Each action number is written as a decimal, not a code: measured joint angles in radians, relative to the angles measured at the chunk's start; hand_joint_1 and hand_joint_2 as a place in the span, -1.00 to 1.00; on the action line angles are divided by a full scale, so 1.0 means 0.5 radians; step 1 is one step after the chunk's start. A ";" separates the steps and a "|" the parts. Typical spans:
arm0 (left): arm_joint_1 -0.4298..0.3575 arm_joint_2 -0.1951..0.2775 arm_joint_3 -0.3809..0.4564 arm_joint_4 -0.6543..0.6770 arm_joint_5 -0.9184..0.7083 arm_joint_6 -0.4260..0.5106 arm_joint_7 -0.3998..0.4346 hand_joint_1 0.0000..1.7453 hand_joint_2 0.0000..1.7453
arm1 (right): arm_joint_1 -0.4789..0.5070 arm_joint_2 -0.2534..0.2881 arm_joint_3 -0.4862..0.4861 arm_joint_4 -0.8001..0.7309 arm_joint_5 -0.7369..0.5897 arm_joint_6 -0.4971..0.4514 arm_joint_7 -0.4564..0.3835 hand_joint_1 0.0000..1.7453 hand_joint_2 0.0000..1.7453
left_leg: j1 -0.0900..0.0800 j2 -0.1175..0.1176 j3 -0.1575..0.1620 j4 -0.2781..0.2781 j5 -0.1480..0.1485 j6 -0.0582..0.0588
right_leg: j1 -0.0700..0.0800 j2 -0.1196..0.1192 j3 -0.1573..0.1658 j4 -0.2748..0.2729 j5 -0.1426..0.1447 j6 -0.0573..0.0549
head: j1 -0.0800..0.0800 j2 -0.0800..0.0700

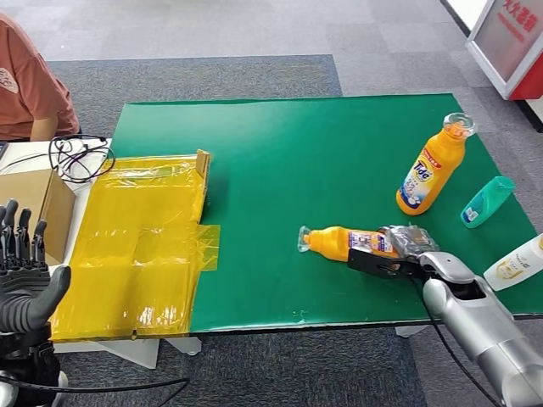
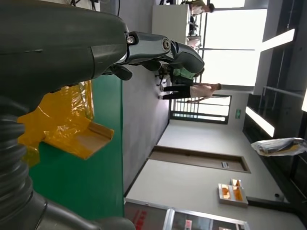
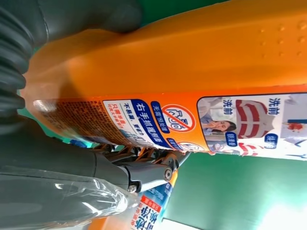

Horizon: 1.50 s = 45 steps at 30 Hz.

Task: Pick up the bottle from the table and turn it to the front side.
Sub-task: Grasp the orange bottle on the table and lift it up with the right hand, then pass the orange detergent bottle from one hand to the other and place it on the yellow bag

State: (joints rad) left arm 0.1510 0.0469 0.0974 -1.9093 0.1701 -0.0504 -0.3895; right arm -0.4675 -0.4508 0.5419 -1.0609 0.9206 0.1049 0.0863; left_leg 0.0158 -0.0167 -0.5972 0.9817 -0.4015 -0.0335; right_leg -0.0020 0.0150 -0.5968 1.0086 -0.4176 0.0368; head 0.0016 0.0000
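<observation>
An orange bottle (image 1: 339, 242) with a clear cap lies on its side on the green mat (image 1: 288, 170), cap toward the left, its printed back label up. My right hand (image 1: 400, 254) grips its base end. The right wrist view has the bottle (image 3: 203, 62) close up, with the thumb (image 3: 90, 19) over one side and dark fingers (image 3: 145, 172) under the other. My left hand (image 1: 25, 271) is raised off the table's left front corner, fingers apart and upright, holding nothing; the left wrist view has those fingers (image 2: 163, 50) stretched out.
A second orange Tide bottle (image 1: 432, 165) stands at the back right, with a teal bottle (image 1: 486, 201) and a white bottle (image 1: 515, 263) near the right edge. Yellow plastic sheeting (image 1: 141, 246) covers the left side, beside a cardboard box (image 1: 38, 203) and black cables (image 1: 80, 157). A person (image 1: 29, 80) sits at the far left.
</observation>
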 joint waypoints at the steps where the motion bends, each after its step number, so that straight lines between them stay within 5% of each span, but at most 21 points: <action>1: 0.000 0.000 0.000 0.000 0.000 0.001 0.000 -1.00 1.00 | 0.007 0.003 -0.010 0.000 -0.030 -0.013 -0.009 1.00 1.00 | 0.000 0.000 0.000 0.000 0.000 0.000 | 0.000 0.000 0.000 0.000 0.000 0.000 | 0.000 0.000; 17: 0.001 0.003 -0.013 0.000 0.019 0.024 -0.030 -1.00 1.00 | 0.252 0.135 -0.502 -0.338 -0.938 -0.132 -0.337 1.00 1.00 | 0.000 0.000 -0.001 0.000 0.000 0.000 | 0.000 0.000 0.000 0.000 0.000 0.000 | 0.000 0.000; 28: -0.005 0.026 -0.045 0.002 -0.041 0.145 -0.068 -1.00 1.00 | 0.452 0.350 -0.862 -0.770 -1.705 -0.127 -0.565 1.00 1.00 | 0.000 0.000 -0.001 0.000 0.000 0.000 | 0.000 0.000 -0.002 0.000 0.000 0.000 | 0.000 0.000; 45: -0.441 0.103 -0.223 0.442 -0.120 0.143 -0.050 -1.00 1.00 | 0.271 0.561 -0.637 -0.887 -1.816 -0.087 -0.612 1.00 1.00 | 0.000 0.000 -0.001 0.000 0.004 0.000 | 0.000 0.000 -0.002 0.001 0.002 -0.002 | 0.000 0.000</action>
State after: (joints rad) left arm -0.0694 0.0982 -0.0139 -1.6881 0.1100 0.0211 -0.4146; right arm -0.3320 -0.1704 0.2232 -1.5044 0.0124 0.0614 -0.2196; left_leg 0.0159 -0.0167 -0.5977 0.9817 -0.3996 -0.0335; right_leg -0.0019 0.0151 -0.5977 1.0089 -0.4165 0.0357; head 0.0017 0.0000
